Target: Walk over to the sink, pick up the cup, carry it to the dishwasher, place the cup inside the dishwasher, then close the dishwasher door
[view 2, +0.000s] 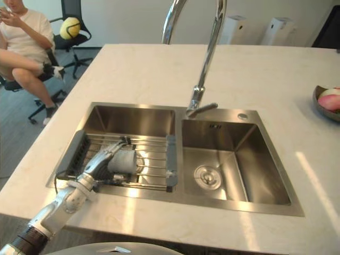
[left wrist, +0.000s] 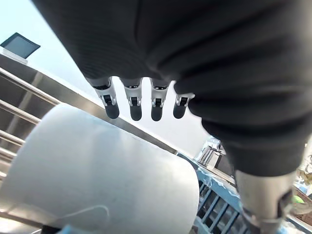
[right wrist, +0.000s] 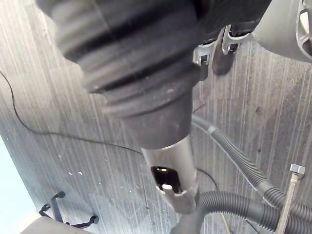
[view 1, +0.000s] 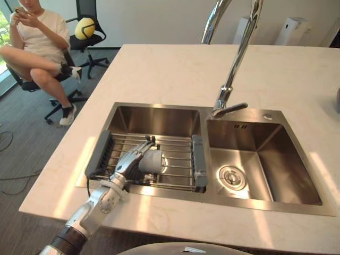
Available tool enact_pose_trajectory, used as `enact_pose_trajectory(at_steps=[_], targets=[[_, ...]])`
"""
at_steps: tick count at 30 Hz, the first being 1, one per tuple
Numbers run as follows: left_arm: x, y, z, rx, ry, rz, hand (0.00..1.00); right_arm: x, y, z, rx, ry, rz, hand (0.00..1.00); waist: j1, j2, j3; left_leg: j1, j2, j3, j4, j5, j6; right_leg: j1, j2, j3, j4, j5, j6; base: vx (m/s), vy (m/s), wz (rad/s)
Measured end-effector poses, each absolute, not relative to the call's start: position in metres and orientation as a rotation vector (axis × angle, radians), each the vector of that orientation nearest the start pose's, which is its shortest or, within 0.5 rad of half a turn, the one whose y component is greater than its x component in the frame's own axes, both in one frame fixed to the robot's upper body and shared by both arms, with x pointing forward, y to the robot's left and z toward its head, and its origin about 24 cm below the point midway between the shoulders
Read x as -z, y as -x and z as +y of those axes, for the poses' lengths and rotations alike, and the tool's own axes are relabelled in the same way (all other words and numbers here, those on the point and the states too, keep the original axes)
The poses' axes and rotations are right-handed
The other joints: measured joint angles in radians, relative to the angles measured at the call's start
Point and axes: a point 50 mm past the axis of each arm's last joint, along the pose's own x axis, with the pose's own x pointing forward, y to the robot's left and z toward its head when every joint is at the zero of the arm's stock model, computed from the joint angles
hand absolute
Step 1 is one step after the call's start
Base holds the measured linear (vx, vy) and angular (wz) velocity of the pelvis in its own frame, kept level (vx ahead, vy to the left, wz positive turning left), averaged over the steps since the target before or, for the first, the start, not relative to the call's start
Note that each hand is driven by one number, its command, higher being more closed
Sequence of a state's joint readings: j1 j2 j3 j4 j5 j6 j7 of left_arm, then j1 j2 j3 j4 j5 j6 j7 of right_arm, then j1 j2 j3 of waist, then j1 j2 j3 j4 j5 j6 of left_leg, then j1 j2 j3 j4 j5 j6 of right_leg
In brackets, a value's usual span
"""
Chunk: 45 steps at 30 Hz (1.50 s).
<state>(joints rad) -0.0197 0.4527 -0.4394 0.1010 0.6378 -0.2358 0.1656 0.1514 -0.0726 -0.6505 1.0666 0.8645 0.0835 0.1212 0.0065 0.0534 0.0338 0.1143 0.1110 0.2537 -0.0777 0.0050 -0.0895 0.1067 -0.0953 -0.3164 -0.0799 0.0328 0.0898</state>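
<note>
step: picking up cup | left hand (view 1: 129,160) hovering in sink (view 1: 154,119), fingers (left wrist: 112,105) lying straight over cup (view 1: 152,161), gripping nothing | cup lying sideways on rack (view 1: 178,149) | next: likely curling fingers round cup, lifting | right hand (right wrist: 168,161) hanging above floor

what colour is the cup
The cup is pale grey, best seen in the left eye view.

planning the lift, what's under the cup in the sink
The cup lies on a wire rack across the left basin. The left hand covers part of it, hiding where it meets the rack there.
</note>
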Motion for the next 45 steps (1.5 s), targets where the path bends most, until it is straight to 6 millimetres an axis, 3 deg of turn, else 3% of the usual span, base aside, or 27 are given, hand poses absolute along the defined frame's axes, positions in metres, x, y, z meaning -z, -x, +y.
enact_pose_trajectory(at_steps=[17, 28, 36, 45], targets=[[-0.010, -0.239, 0.129, 0.509, -1.215, -0.159, 0.00, 0.163, -0.050, -0.238, 0.934, -1.036, 0.892, 0.00, -0.010, 0.004, 0.000, 0.009, 0.003, 0.020, -0.005, -0.004, -0.008, -0.007, 0.007, 0.028, -0.007, 0.005, 0.001, -0.03, -0.004, -0.04], [-0.007, -0.254, 0.129, 0.453, -1.307, -0.072, 0.00, 0.162, -0.047, -0.243, 0.951, -1.029, 0.921, 0.00, -0.019, 0.005, 0.001, -0.010, 0.005, 0.021, -0.006, -0.002, -0.006, -0.028, 0.009, 0.037, -0.007, 0.008, -0.004, -0.03, -0.003, -0.01], [0.000, -0.265, 0.136, 0.363, -1.322, 0.013, 0.00, 0.162, -0.051, -0.244, 0.951, -1.025, 0.919, 0.00, -0.022, 0.010, 0.004, -0.019, 0.004, 0.019, -0.006, -0.002, -0.007, -0.040, 0.013, 0.068, -0.007, 0.020, -0.004, -0.04, -0.006, -0.05], [-0.001, -0.284, 0.162, 0.098, -1.365, -0.002, 0.00, 0.160, -0.052, -0.250, 0.949, -0.995, 0.925, 0.00, -0.046, 0.017, 0.025, -0.060, 0.004, 0.018, -0.006, -0.003, -0.014, -0.103, 0.027, 0.123, -0.009, 0.016, 0.003, -0.09, -0.006, -0.16]])
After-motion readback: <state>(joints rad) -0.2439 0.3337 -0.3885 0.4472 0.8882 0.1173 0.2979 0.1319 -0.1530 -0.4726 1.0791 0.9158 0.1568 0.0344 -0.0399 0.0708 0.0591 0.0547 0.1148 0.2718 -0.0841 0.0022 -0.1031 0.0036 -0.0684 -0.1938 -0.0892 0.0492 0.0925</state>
